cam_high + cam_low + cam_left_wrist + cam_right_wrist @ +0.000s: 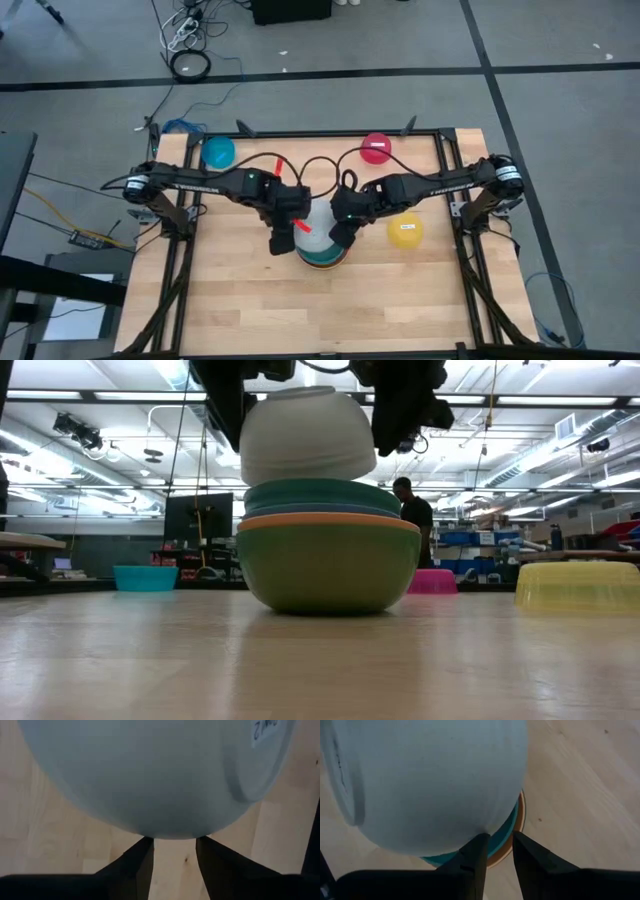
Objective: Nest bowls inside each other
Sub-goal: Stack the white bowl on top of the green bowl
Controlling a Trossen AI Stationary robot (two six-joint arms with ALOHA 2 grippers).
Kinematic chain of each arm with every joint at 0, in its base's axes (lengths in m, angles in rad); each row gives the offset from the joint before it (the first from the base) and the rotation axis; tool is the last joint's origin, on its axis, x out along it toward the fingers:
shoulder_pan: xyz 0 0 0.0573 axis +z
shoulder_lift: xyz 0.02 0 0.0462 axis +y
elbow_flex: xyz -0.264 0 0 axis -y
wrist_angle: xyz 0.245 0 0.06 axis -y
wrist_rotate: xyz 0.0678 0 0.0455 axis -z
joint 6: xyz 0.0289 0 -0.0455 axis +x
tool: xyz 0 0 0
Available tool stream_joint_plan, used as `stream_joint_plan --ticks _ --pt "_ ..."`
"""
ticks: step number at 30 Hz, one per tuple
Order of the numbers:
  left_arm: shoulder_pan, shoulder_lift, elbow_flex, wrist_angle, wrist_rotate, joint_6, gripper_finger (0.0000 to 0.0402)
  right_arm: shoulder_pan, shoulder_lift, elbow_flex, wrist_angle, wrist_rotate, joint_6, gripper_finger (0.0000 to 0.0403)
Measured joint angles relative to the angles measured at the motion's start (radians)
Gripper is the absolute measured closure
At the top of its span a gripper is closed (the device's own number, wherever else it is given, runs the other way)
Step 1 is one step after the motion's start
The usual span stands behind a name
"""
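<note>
A stack of bowls stands mid-table: a green bowl (pixel 325 570) at the bottom, then an orange rim (pixel 330 520), a blue one and a teal bowl (pixel 320 492). On top, a white bowl (pixel 305 440) sits upside down, its base up. My left gripper (pixel 174 857) stands open at the white bowl's left side. My right gripper (pixel 497 852) stands narrowly open at its right side. Both point steeply down with nothing between their fingers. My left gripper has its fingertips (pixel 145 850) close against the white bowl's domed wall (pixel 150 827); whether they touch it I cannot tell. My right gripper has its fingertips (pixel 480 842) right at the white bowl's wall (pixel 470 827); whether they touch it I cannot tell.
A light blue bowl (pixel 218 152) stands at the far left. Toward the far edge, a little right of the stack, is a red bowl (pixel 376 147). A yellow bowl (pixel 405 231) lies upside down just right of the stack. The near half of the table (pixel 320 310) is bare wood. A person (pixel 410 510) stands in the room behind.
</note>
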Motion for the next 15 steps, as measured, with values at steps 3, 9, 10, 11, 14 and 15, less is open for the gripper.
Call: stream_joint_plan --ticks 3,9,10,11,14,15 --pt "-0.001 0.0 0.0 0.006 0.0 0.001 0.0246 0.019 0.0 0.0 -0.011 0.0 0.01 0.0316" --pt "-0.033 0.006 0.001 0.046 0.014 -0.007 0.0246 0.067 0.0 0.0 -0.07 -0.006 0.055 0.0315" --pt "-0.038 0.006 0.002 0.051 0.014 -0.008 0.0246 0.074 0.0 0.0 -0.081 -0.006 0.062 0.0315" --pt "-0.043 0.006 0.003 0.051 0.014 -0.008 0.0246 0.079 0.0 0.0 -0.085 -0.006 0.065 0.0314" --pt "-0.048 0.006 0.003 0.034 -0.001 -0.01 0.0246 0.087 0.0 0.0 -0.086 0.005 0.066 0.0314" --pt "-0.048 0.006 0.003 0.025 -0.014 -0.011 0.0246 0.089 0.0 0.0 -0.092 0.016 0.066 0.0314"
